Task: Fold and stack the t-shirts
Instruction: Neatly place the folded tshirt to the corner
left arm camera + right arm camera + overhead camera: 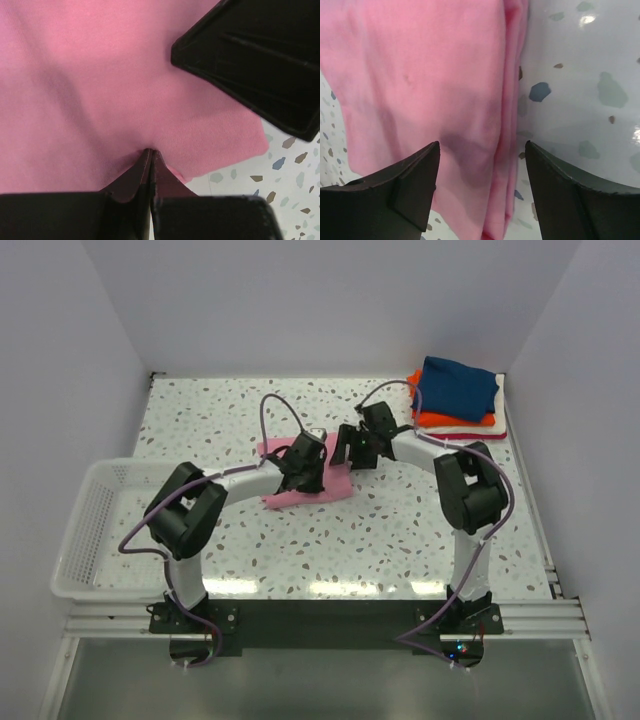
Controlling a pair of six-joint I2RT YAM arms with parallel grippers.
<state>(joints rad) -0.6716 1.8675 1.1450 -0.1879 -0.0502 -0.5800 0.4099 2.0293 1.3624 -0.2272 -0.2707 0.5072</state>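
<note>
The left gripper (150, 152) is seen with its jaws pressed together, and a small pucker of the pink shirt (100, 90) is pinched between their tips. Ahead of these jaws and to their left, the cloth is spread wide and fills most of the left wrist view. To their right, the shirt's edge is met, and the speckled table (295, 175) is seen just past it.

The right gripper (482, 145) is held with its jaws spread wide, and nothing is gripped by them. The shirt's folded edge, with several layers showing, runs between these jaws and on ahead of them. The left jaw is placed over the pink cloth and the right jaw over the bare table. Whether the cloth is touched by either jaw cannot be told.

From above, the two grippers are seen just beside each other at the middle of the table, both at the pink shirt, which lies folded into a small bundle under and around them. Well beyond the right jaws, at the far right corner, a stack of folded shirts is found: a navy shirt (458, 387) on top, an orange shirt (440, 420) under it, and a white shirt (492, 428) lower still. Well apart from the left jaws, at the table's left edge, a white basket (90, 530) is set.
</note>
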